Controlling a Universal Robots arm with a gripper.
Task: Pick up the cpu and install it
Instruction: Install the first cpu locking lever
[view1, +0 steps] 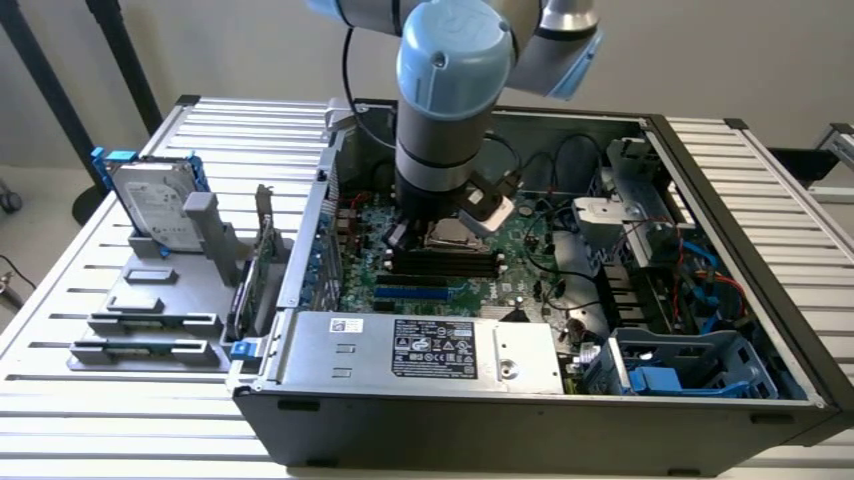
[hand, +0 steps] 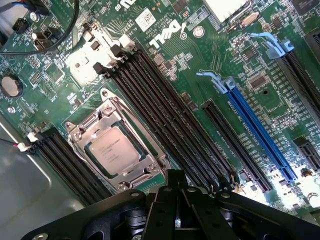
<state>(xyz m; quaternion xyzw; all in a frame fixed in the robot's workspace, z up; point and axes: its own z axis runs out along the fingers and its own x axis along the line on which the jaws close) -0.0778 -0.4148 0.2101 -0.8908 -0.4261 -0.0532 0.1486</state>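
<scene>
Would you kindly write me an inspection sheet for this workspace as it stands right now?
Surface: slatted white table carrying an open computer case.
Job's things: cpu lies in the motherboard socket, inside its metal frame; green motherboard exposed around it.
Clutter: hard drive with blue brackets stands in a grey holder on the exterior view's left; grey labelled metal box at the case's near edge.
Gripper: gripper shut, holding nothing, above the board near the socket.
Cables: black cable loops over the board's corner; blue and black cables on the exterior view's right of the case.
Surroundings: pale wall and floor behind the table.
</scene>
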